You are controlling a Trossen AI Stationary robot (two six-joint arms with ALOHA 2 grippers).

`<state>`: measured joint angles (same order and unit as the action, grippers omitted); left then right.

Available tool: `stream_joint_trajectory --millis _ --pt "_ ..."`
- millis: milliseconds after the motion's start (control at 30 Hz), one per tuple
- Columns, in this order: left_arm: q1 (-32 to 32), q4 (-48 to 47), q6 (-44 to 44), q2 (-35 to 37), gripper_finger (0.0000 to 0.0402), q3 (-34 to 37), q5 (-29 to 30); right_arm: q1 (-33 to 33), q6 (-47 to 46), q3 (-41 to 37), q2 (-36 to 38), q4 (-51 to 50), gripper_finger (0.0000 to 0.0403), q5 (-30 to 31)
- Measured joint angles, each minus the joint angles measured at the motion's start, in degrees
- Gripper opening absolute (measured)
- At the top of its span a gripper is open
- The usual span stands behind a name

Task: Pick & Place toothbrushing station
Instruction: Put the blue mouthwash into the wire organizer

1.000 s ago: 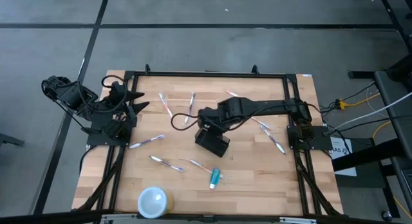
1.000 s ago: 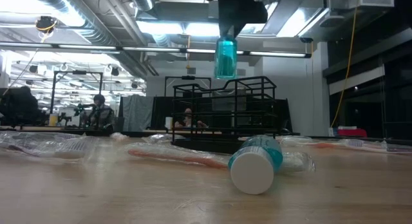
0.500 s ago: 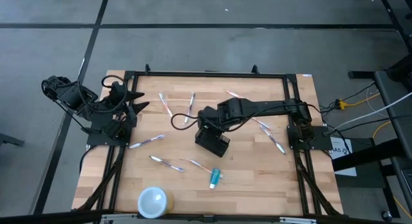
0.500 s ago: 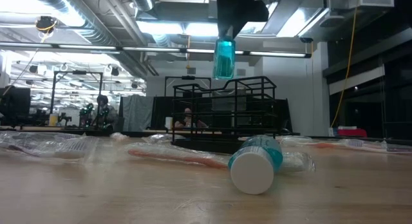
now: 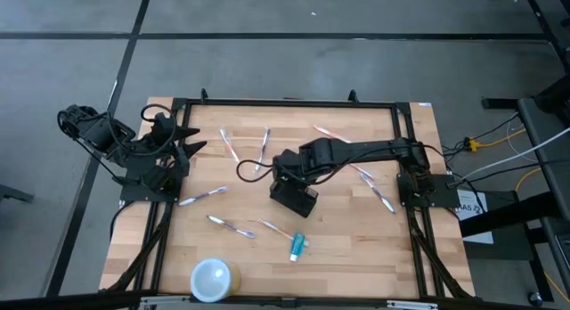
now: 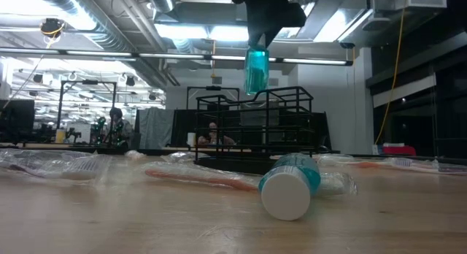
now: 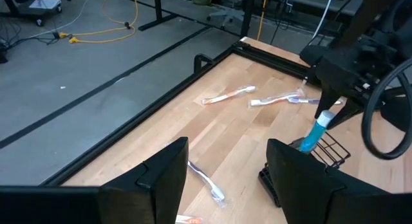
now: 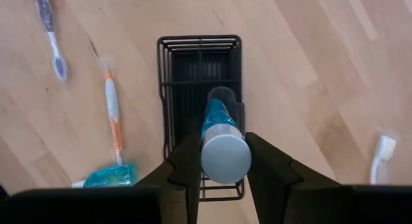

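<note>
The black mesh caddy [image 5: 295, 198] stands on its base on the wooden table, mid-table; it also shows in the low view [image 6: 286, 124] and the right wrist view [image 8: 187, 64]. My right gripper [image 5: 287, 172] hovers right above it, shut on a teal mouthwash bottle [image 6: 255, 71] that hangs over the caddy's open top. A second teal bottle [image 5: 297, 247] lies on its side nearer the front edge. My left gripper [image 7: 225, 179] is open and empty at the table's left edge. My right gripper pinches the bottle's white cap end [image 8: 225, 158] between its two fingers [image 8: 188, 165]. The fingers come from above and point down. The bottle hangs below them, nearly upright, its teal body [image 8: 219, 121] over a caddy compartment and clear of the table.
Several wrapped toothbrushes lie scattered: far left of the caddy [image 5: 229, 142], right of it [image 5: 372, 185], and near the front [image 5: 230, 225]. A round white cup [image 5: 212, 279] stands at the front left. A black cable loop [image 5: 248, 166] hangs from my right arm.
My right gripper has gone down a little toward the caddy with the teal bottle, which now hangs slightly lower and a bit tilted. The caddy has stayed where it was.
</note>
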<state>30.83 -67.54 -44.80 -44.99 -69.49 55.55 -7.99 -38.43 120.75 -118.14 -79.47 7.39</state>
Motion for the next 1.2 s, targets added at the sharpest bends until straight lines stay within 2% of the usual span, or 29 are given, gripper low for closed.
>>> stream_joint_trajectory --millis 167,500,567,700,800,1067,1200 --pt "0.0 0.0 0.1 0.0 0.0207 0.0 0.0 -0.1 -0.3 -4.9 0.0 1.5 0.0098 -3.7" --pt "0.0 0.0 0.1 0.0 0.0207 0.0 -0.9 -0.4 0.2 -7.3 0.0 4.1 0.0098 -2.8" --pt "0.0 0.0 0.1 0.0 0.0207 0.0 -0.9 -0.5 0.3 -7.3 0.2 4.3 0.0110 -2.5" --pt "0.0 0.0 0.1 0.0 0.0207 0.0 -0.9 -0.4 0.1 -7.3 0.3 4.1 0.0157 -2.4" --pt "0.0 0.0 0.1 0.0 0.0207 0.0 -0.9 -0.3 0.1 -7.3 0.3 4.2 0.0175 -1.9" --pt "0.0 0.0 0.0 0.0 0.0207 0.0 -0.9 0.0 -0.1 -7.3 1.9 4.6 0.0159 -0.1" --pt "0.0 0.0 0.0 0.0 0.0207 0.0 -0.8 0.2 -0.8 -7.3 5.7 5.3 0.0150 2.0"
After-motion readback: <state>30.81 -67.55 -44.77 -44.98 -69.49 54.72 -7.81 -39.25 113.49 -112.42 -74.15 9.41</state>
